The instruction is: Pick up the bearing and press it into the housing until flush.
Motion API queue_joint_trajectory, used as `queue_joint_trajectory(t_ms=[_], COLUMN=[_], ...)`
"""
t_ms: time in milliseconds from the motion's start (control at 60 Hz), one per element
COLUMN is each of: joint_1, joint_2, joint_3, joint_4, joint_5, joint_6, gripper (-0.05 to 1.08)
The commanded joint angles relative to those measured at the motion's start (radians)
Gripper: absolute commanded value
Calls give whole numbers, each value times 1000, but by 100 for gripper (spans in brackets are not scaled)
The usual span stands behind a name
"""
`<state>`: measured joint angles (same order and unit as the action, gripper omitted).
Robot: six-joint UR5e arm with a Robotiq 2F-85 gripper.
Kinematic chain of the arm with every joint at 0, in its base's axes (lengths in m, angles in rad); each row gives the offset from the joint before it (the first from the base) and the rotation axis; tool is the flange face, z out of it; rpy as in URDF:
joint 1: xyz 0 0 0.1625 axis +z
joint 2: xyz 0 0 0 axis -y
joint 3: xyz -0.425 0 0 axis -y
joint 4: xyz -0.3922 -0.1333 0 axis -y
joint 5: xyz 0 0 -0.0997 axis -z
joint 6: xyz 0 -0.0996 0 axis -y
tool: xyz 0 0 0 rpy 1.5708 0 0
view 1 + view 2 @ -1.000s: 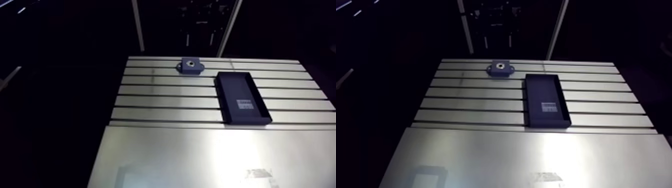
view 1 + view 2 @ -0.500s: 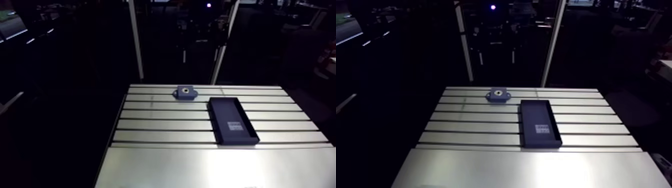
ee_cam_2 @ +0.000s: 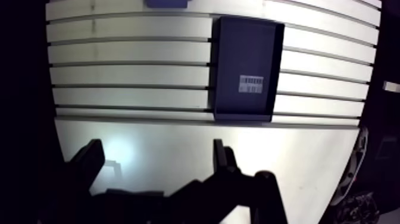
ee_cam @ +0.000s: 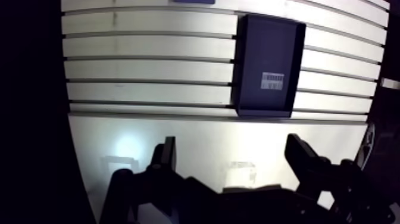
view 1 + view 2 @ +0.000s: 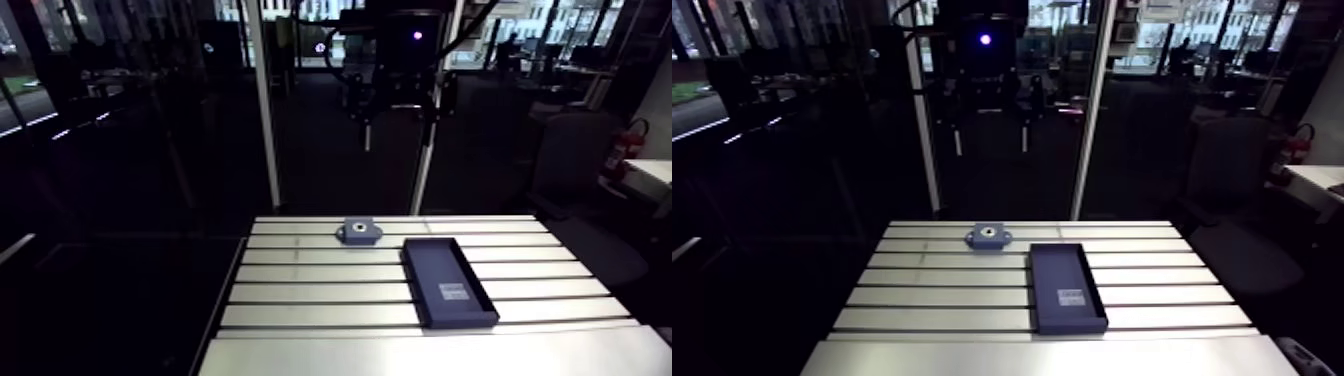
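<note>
A blue-grey housing (image 5: 358, 233) with a round bore sits near the far edge of the slotted table (image 5: 300, 290). A pale ring shows in the bore; I cannot make out a separate bearing anywhere. My gripper (image 4: 232, 143) hangs high over the smooth plate (image 4: 196, 149) at the table's near side, short of the tray. In the wrist view it is open, with nothing between its fingers (image 4: 168, 156). In the arm view the gripper (image 5: 396, 125) comes down from above, well over the table. The housing (image 4: 191, 2) lies far ahead of the fingers, mostly cut off.
A dark blue shallow tray (image 5: 440, 265) with a white label (image 5: 454, 292) lies lengthwise right of the housing, ahead of the gripper. Its floor shows only the label. Upright frame posts (image 5: 263, 120) stand behind the table's far edge.
The whole arm view has shifted, so the camera has moved: the table now sits lower and smaller, and the gripper shows at the top. Housing and tray keep their places.
</note>
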<state>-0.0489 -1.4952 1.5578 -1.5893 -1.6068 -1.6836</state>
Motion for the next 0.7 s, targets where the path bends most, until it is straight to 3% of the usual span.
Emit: queue_joint_trajectory(t_ms=[17,400,700], joint_1=[-78,-98,-95], joint_2=[-126,-45,-40], joint_3=[-6,-70,-68], joint_4=[55,48,50], joint_5=[67,67,61], joint_6=[-20,-18,-20], gripper=[1,1,1])
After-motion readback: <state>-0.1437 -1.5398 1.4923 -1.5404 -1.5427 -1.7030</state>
